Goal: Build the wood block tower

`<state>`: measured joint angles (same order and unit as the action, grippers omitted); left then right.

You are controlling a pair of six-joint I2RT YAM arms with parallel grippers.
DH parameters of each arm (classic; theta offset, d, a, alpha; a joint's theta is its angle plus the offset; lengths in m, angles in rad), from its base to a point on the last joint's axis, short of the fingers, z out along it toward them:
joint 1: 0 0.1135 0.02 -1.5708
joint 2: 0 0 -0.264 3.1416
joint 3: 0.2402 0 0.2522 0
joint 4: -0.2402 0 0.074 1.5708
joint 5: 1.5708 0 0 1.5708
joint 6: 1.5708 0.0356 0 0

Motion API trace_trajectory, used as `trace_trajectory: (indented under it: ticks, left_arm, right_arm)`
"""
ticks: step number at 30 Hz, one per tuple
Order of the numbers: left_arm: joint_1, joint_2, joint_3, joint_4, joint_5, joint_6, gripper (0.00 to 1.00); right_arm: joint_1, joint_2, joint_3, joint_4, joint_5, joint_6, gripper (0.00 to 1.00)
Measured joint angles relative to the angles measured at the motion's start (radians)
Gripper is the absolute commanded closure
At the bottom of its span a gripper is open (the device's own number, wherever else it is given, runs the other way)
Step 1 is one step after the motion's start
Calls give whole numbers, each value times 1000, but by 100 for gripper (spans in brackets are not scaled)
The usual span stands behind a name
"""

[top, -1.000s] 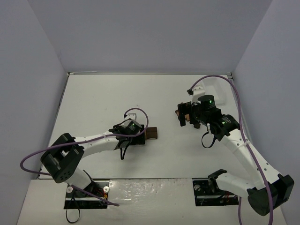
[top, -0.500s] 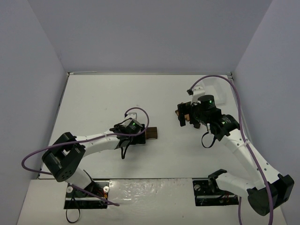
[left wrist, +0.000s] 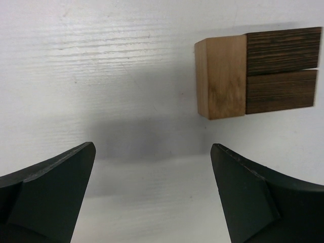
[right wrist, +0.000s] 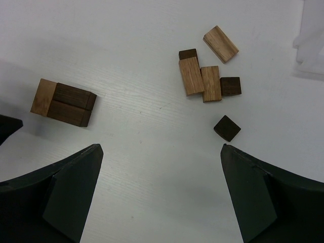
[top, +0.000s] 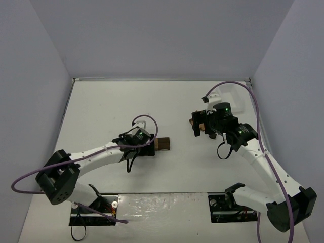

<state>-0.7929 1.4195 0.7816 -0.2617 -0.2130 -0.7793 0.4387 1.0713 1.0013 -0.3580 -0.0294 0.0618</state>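
Wood block tower (left wrist: 255, 71): one tan and two dark blocks, flush on the surface, just ahead of the left jaws, which are apart and empty. Loose blocks (right wrist: 207, 81) lie under the right jaws, likewise apart. Step, as judged: fetching the next block, which calls for lowering and closing on one.

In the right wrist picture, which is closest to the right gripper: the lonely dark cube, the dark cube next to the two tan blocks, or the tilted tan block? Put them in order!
From the right gripper:
1. lone dark cube, low on the right.
2. dark cube, just right of the tan pair.
3. tilted tan block, top right, farthest.
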Motion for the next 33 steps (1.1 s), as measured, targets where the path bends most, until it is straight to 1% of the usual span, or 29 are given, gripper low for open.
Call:
trace_trajectory:
  ticks: [2,5,7,9,10,11,14,17,21,28,33]
  left_arm:
    - [0,-60,21,-46,-7,15,3]
    - [9,-137,83,-109,-21,45,3]
    - [36,-171,130,-144,-15,68,3]
    - [87,-201,166,-170,2,94,3]
    - [123,-214,178,-181,18,108,3]
    - [159,-224,186,-192,30,122,3]
    - [273,-244,197,-229,69,167,3]
    - [356,-251,199,-267,100,225,3]
    - [426,-266,199,-303,134,297,3]
    - [492,-371,178,-316,136,405,3]
    - [508,-438,113,-304,126,445,3]
  right_arm:
    - [-8,25,1,2,1,2,3]
    - [-25,97,5,2,0,6,9]
    - [-43,167,20,3,-2,13,14]
    - [-62,239,39,6,-4,19,18]
    - [-69,274,49,8,-4,20,21]
    - [-76,307,62,8,-3,20,27]
    - [-92,388,100,17,2,20,34]
    - [-109,459,132,42,3,19,34]
    - [-131,550,150,83,-5,7,36]
    - [-143,698,168,113,-12,-23,43]
    - [-143,747,189,134,-11,-39,48]
